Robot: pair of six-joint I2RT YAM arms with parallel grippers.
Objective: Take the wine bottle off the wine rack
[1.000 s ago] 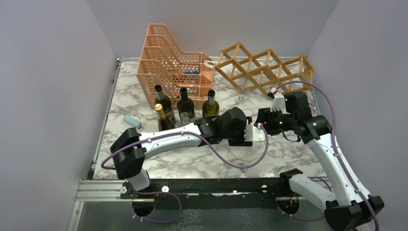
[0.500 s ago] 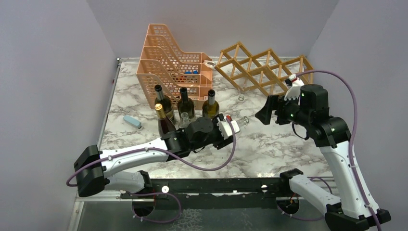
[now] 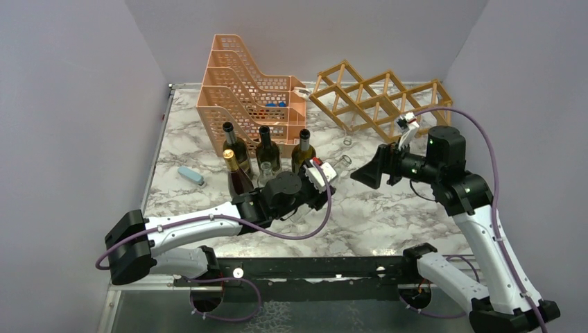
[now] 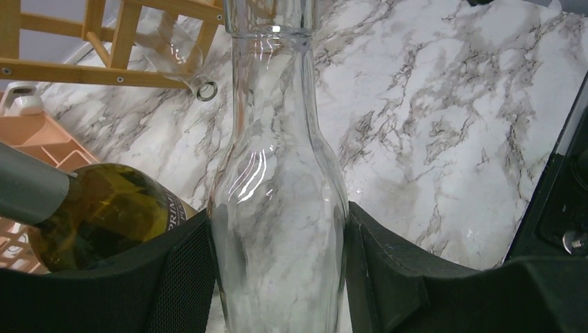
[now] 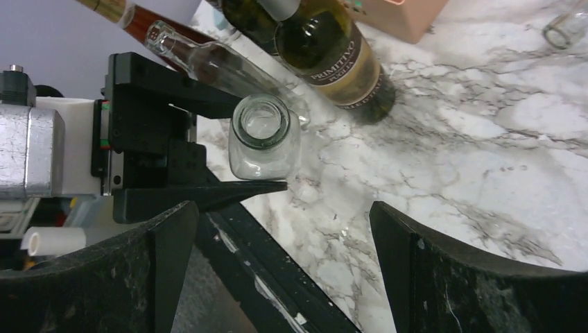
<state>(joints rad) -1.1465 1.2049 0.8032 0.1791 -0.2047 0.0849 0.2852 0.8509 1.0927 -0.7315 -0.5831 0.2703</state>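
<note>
The tan wooden wine rack [image 3: 378, 100] stands at the back right; I see no dark bottle in its cells. A clear bottle's mouth [image 3: 347, 141] shows just in front of it, and also in the left wrist view [image 4: 206, 90]. My left gripper [image 3: 330, 172] is shut on a clear glass bottle [image 3: 338, 166], held tilted beside the standing bottles. In the left wrist view the bottle [image 4: 277, 173] fills the gap between both pads [image 4: 184, 277]. My right gripper [image 3: 365, 173] is open and empty, facing the bottle's mouth [image 5: 262, 125] from a short distance.
An orange perforated tiered organizer [image 3: 243, 90] stands at the back left. Several wine bottles stand in front of it, among them a green one [image 3: 303, 149] next to my left gripper. A small blue-grey object [image 3: 190, 175] lies at the left.
My left arm has drawn back left from the centre with the clear bottle, then risen slightly. My right gripper let go, backed off, then swung left toward the bottle's mouth.
</note>
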